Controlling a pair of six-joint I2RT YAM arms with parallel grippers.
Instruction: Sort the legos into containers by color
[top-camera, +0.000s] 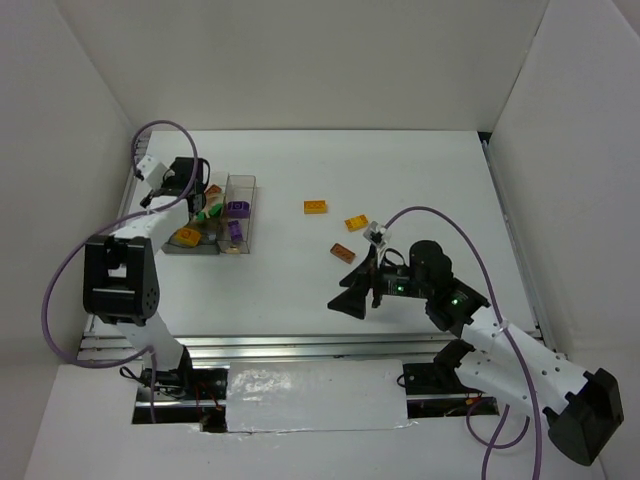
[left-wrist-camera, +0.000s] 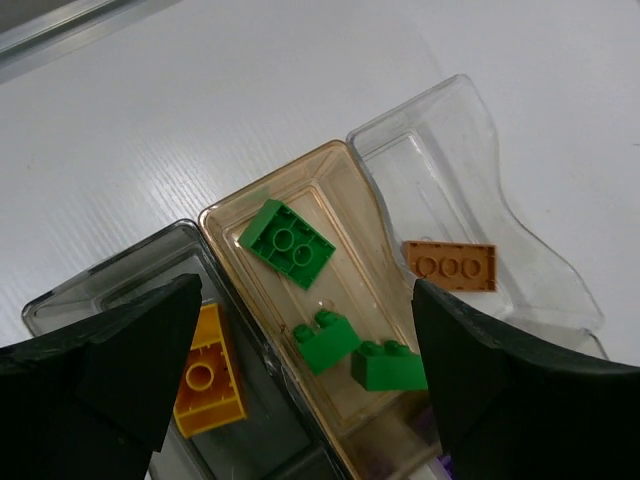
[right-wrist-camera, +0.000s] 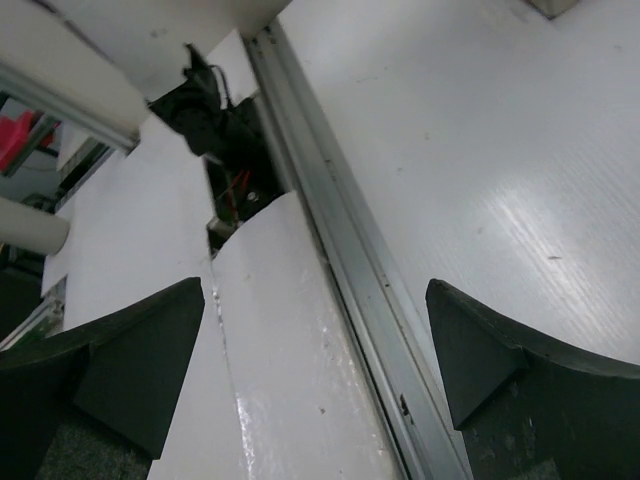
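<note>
Top external, left arm (top-camera: 150, 228) perhaps overlapping containers (top-camera: 250, 200)

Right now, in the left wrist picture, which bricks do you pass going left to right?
Yellow brick → flat green brick → small green brick → second small green brick → orange brick.

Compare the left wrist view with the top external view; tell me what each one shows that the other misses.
Only the left wrist view makes out three green bricks lying apart inside the tinted middle bin. Only the top external view shows three orange bricks loose on the table, and the right arm. Both show the joined bins and a yellow-orange brick lying in one of them.
</note>
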